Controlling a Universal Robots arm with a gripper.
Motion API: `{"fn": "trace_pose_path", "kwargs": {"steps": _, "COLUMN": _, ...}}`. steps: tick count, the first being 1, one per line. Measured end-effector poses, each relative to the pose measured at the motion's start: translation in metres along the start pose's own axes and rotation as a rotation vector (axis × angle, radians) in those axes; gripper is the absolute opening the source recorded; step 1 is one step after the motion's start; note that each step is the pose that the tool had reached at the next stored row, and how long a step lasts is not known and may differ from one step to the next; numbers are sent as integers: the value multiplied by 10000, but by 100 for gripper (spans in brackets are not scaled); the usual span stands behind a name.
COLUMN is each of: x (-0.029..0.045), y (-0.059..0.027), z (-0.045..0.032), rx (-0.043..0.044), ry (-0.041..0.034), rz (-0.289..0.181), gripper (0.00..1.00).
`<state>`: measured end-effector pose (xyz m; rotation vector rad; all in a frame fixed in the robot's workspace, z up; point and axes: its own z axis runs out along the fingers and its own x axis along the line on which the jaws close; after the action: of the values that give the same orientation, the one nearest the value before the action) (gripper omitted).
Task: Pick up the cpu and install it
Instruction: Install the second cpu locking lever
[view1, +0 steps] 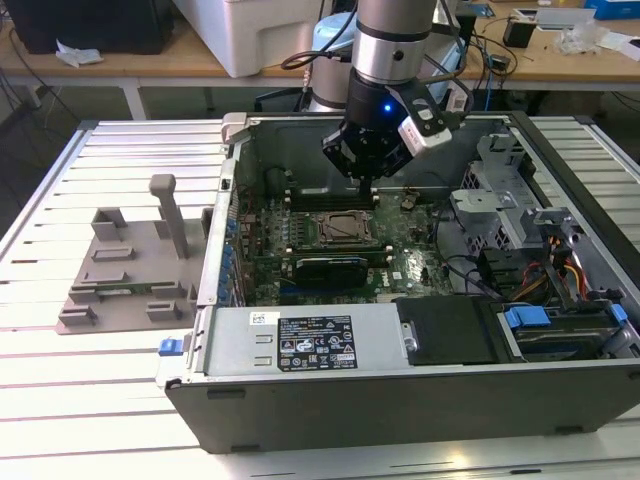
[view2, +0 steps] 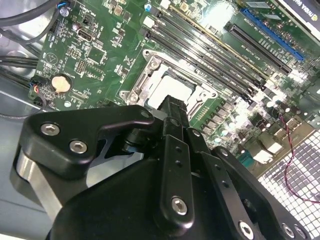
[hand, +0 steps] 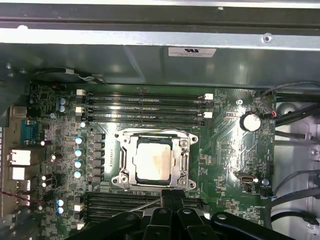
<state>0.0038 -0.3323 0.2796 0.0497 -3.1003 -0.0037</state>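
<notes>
The cpu is a flat square chip with a pale silver top. It lies inside the metal-framed socket on the green motherboard, and it also shows in the second wrist view as a bright square just past my fingers. My black gripper hangs inside the open computer case, a little above the board and over the socket. Its two fingertips stand pressed together with nothing between them, close to the socket's edge. The gripper is shut and apart from the cpu.
Rows of black memory slots flank the socket. The case's metal walls, a drive cage and cables ring the board. A silver-grey power supply sits at the case's near side. A grey fixture stands on the slatted table.
</notes>
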Motion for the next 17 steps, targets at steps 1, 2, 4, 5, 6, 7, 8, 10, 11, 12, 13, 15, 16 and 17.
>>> {"fn": "trace_pose_path", "kwargs": {"steps": 1, "x": 0, "y": -10, "z": 0, "rx": -5, "ry": 0, "rz": -1, "gripper": 11}}
{"fn": "trace_pose_path", "kwargs": {"steps": 2, "x": 1, "y": -16, "z": 1, "rx": -15, "ry": 0, "rz": 0, "gripper": 11}}
{"fn": "trace_pose_path", "kwargs": {"steps": 4, "x": 2, "y": -41, "z": 2, "rx": -305, "ry": -9, "rz": -12, "gripper": 11}}
{"fn": "trace_pose_path", "kwargs": {"steps": 5, "x": 2, "y": -58, "z": 2, "rx": -515, "ry": -16, "rz": -21, "gripper": 11}}
{"fn": "trace_pose_path", "kwargs": {"steps": 6, "x": 3, "y": -80, "z": 3, "rx": -525, "ry": -17, "rz": -21, "gripper": 11}}
{"fn": "trace_pose_path", "kwargs": {"steps": 7, "x": 3, "y": -100, "z": 3, "rx": -523, "ry": -17, "rz": -22, "gripper": 11}}
{"fn": "trace_pose_path", "kwargs": {"steps": 8, "x": 4, "y": -121, "z": 3, "rx": -523, "ry": -16, "rz": -22, "gripper": 11}}
{"fn": "trace_pose_path", "kwargs": {"steps": 10, "x": 5, "y": -154, "z": 4, "rx": -524, "ry": -17, "rz": -21, "gripper": 11}}
{"fn": "trace_pose_path", "kwargs": {"steps": 11, "x": 5, "y": -170, "z": 4, "rx": -524, "ry": -17, "rz": -22, "gripper": 11}}
{"fn": "trace_pose_path", "kwargs": {"steps": 12, "x": 6, "y": -182, "z": 5, "rx": -524, "ry": -17, "rz": -21, "gripper": 11}}
{"fn": "trace_pose_path", "kwargs": {"steps": 13, "x": 6, "y": -190, "z": 5, "rx": -524, "ry": -17, "rz": -21, "gripper": 11}}
{"fn": "trace_pose_path", "kwargs": {"steps": 15, "x": 7, "y": -205, "z": 6, "rx": -524, "ry": -17, "rz": -21, "gripper": 11}}
{"fn": "trace_pose_path", "kwargs": {"steps": 16, "x": 7, "y": -211, "z": 7, "rx": -524, "ry": -17, "rz": -22, "gripper": 11}}
{"fn": "trace_pose_path", "kwargs": {"steps": 17, "x": 7, "y": -217, "z": 7, "rx": -524, "ry": -17, "rz": -21, "gripper": 11}}
